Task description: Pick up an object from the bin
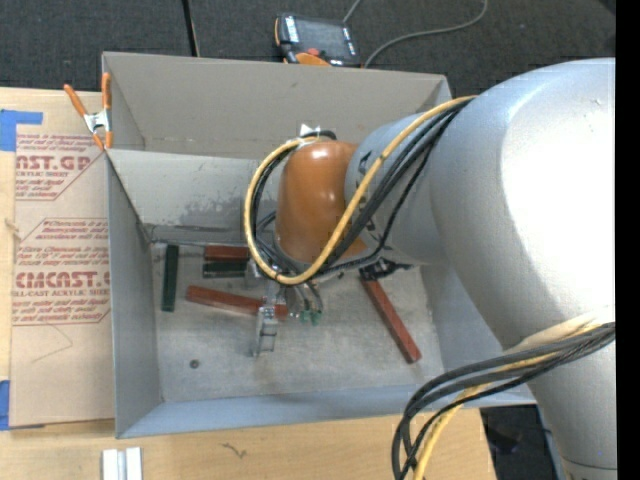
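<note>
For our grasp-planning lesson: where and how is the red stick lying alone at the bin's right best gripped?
The red stick is long and thin and lies flat and slanted, with bare floor along both long sides. So probably grip it at its middle, coming from straight above, with the pincer turned to close across the narrow width.

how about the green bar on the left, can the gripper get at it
Probably yes: the green bar lies uncovered near the left wall, and the gripper hangs to its right.
</note>
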Controlling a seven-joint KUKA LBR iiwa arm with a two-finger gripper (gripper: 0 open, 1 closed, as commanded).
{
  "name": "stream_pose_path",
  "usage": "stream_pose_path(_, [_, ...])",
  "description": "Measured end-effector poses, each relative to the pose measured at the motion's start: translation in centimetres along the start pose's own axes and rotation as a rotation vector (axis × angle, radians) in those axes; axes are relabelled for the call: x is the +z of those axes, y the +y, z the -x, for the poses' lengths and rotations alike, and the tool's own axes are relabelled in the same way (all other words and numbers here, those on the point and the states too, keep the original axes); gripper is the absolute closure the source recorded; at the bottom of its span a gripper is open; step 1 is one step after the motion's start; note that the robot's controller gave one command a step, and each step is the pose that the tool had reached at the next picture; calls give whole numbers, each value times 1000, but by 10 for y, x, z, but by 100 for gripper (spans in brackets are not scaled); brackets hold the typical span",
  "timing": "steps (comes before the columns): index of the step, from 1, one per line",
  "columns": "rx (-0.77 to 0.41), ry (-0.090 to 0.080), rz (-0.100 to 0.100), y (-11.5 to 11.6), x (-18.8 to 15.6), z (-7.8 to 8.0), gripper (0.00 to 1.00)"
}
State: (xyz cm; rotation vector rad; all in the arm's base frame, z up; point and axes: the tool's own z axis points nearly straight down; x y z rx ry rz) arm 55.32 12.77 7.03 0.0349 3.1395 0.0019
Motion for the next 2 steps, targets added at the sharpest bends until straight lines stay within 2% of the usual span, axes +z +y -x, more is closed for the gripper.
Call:
stream_pose_path(1, [0,0,0,0,0,0,100])
stream_pose_path(2, [-184,-7,1,25,-143,-11,100])
